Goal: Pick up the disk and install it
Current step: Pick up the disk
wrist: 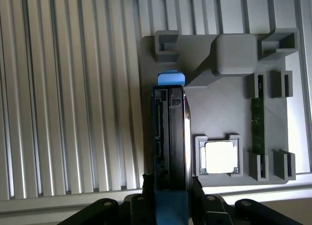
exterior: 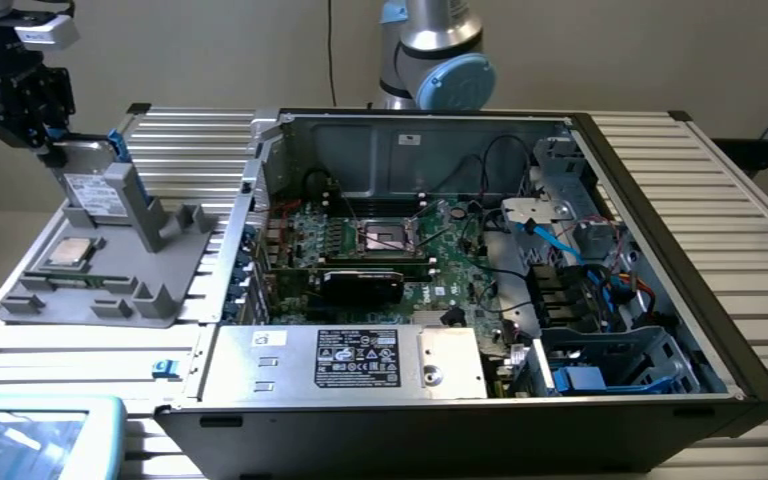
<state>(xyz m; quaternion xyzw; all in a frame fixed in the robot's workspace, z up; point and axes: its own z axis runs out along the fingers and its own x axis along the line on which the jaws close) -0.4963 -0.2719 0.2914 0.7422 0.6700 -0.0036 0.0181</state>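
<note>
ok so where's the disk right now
The disk stands on edge at the exterior view's left, at the grey holder tray beside the open computer case, its top clamped by the gripper.

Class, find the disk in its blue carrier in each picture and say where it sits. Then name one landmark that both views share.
Exterior view: the disk stands upright at the exterior view's far left, under the gripper, over the grey holder.
Wrist view: the disk is seen edge-on between the fingers, over the left part of the grey holder.
Shared landmark: the square silver chip seated in the grey holder.
</note>
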